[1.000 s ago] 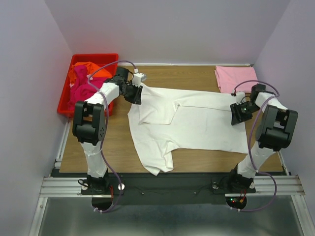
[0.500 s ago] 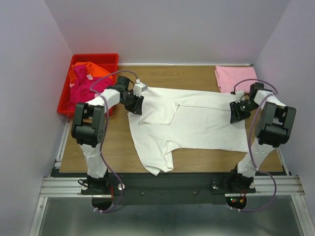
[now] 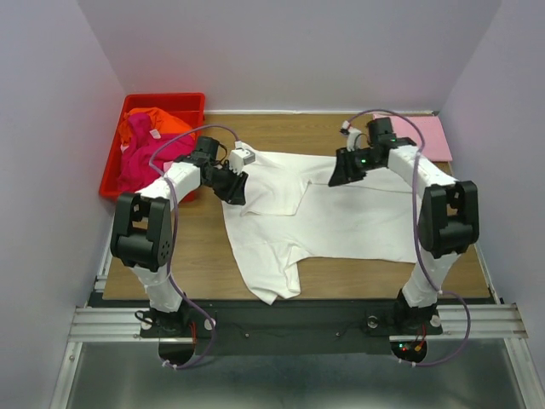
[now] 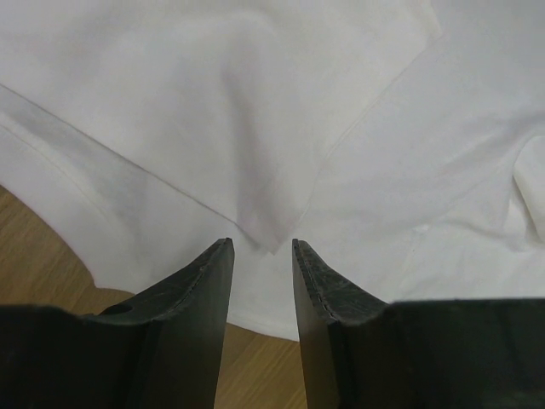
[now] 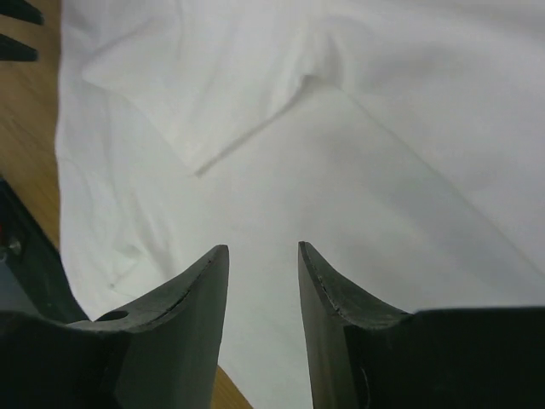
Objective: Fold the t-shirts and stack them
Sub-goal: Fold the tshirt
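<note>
Four t-shirts are in sight: one white, one pale pink, one orange and one magenta. The white t-shirt lies spread flat across the middle of the table, with one flap folded over its far-left part and one lobe reaching toward the table's near edge. The pink t-shirt sits folded at the far right corner, partly hidden behind the right arm and apart from the white one. The orange t-shirt and the magenta t-shirt are bunched together in the single red bin at the far left, orange on the far side and magenta nearer. Two arms reach over the white cloth. The left gripper hovers at the shirt's far-left edge; in its wrist view the two fingers stand parted with nothing between them, and the pointed corner of the folded flap lies just beyond their tips. The right gripper hangs over the middle of the white shirt; its two fingers are likewise spread with only flat cloth below them, gripping nothing.
</note>
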Robot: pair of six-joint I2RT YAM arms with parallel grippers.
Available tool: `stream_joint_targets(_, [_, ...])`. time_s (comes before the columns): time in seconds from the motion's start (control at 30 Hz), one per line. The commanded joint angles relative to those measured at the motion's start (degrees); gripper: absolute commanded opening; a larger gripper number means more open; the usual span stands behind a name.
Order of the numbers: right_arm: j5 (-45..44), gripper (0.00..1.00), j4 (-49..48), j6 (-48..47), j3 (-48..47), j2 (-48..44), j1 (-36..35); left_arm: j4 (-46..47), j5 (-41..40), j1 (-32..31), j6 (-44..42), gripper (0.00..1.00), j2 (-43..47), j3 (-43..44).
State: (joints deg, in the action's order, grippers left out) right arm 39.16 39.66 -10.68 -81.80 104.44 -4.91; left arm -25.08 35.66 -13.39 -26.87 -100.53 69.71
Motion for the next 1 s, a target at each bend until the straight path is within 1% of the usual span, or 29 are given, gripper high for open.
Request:
stream_joint_targets(0.0, [5.7, 0.44, -10.9, 17.3, -2.3, 5.7, -7.7, 1.0, 3.4, 0.6, -1.6, 0.45, 3.7, -0.6])
stream_joint_targets(0.07, [5.8, 0.43, -15.1, 22.5, -1.9, 7.3, -10.9, 1.7, 3.8, 0.6, -1.3, 0.45, 3.9, -1.2])
stream_joint_targets(0.17, [5.2, 0.43, -18.1, 26.7, -2.1, 10.4, -14.1, 2.6, 3.7, 0.6, -2.4, 0.45, 4.1, -2.4])
stream_joint_targets(0.23, [4.1, 0.43, -18.7, 27.9, -3.0, 12.4, -15.0, 2.8, 3.6, 0.6, -3.0, 0.48, 4.3, -3.0])
stream_joint_targets(0.33, [2.9, 0.44, -19.0, 30.4, -3.6, 14.1, -16.0, 2.8, 3.4, 0.6, -4.1, 0.48, 4.1, -3.1])
stream_joint_targets(0.47, [1.5, 0.45, -19.0, 32.5, -3.2, 14.6, -16.5, 3.0, 3.2, 0.6, -4.8, 0.48, 4.1, -2.8])
stream_joint_targets(0.63, [2.5, 0.45, -19.0, 34.4, -1.9, 15.4, -17.3, 3.4, 2.7, 0.6, -4.9, 0.48, 3.6, -2.2])
stream_joint_targets(0.97, [0.2, 0.45, -19.0, 35.4, 0.9, 14.2, -18.0, 4.2, 2.6, 0.6, -5.1, 0.48, 3.3, -2.4])
